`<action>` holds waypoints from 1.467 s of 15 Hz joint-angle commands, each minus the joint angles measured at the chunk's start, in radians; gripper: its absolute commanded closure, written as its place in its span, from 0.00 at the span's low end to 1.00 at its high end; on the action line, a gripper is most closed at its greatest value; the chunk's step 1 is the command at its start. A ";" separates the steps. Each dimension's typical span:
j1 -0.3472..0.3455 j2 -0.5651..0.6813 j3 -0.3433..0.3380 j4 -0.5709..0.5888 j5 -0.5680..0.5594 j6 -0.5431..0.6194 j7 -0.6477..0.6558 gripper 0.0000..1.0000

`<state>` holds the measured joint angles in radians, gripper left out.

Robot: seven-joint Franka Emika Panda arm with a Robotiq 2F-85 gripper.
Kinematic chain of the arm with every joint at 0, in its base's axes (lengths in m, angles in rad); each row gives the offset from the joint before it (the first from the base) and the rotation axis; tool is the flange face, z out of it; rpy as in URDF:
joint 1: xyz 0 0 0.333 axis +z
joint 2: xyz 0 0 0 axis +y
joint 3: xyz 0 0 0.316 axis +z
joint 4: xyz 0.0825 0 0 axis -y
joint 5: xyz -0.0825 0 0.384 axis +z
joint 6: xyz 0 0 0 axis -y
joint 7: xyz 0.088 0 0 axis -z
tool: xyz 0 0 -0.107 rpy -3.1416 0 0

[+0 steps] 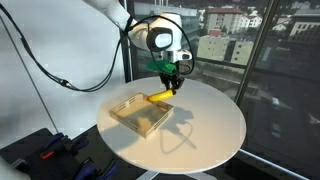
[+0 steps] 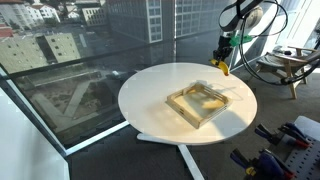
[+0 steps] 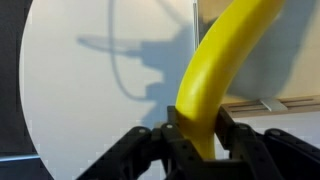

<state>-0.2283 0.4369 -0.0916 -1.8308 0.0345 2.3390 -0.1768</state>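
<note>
Gripper (image 3: 195, 125) is seen shut on a banana (image 3: 215, 70) in the wrist view; dark fingers (image 3: 170, 135) are pressed on both sides of its lower end, and the yellow body curves up and away from them.

In both exterior views the banana (image 1: 160, 96) is held in the air by the gripper (image 1: 172, 82), above and just beside one corner of the wooden tray (image 1: 128, 123), not touching it. The same corner placement shows from the opposite side: banana (image 2: 217, 68) under the gripper (image 2: 222, 58), off the tray (image 2: 182, 110) toward the arm.

The tray is laid flat near the middle of the round white table (image 1: 210, 125). Nothing is seen inside the tray.

Beyond the tray, window glass (image 1: 270, 50) and city buildings (image 2: 60, 45) are seen.

The step is judged to be a mid-air carry with the fruit clamped. Any further move calls for the clamp to be kept firm on the end-held banana, the free end to be watched for swing, and the tray rim to be cleared in height.
</note>
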 commanded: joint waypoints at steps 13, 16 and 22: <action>-0.089 0.132 0.007 0.171 -0.011 -0.041 -0.257 0.84; -0.105 0.156 0.010 0.189 -0.010 -0.042 -0.296 0.84; -0.131 0.199 0.011 0.206 -0.016 -0.035 -0.353 0.84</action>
<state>-0.3358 0.6093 -0.0944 -1.6674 0.0330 2.3237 -0.4956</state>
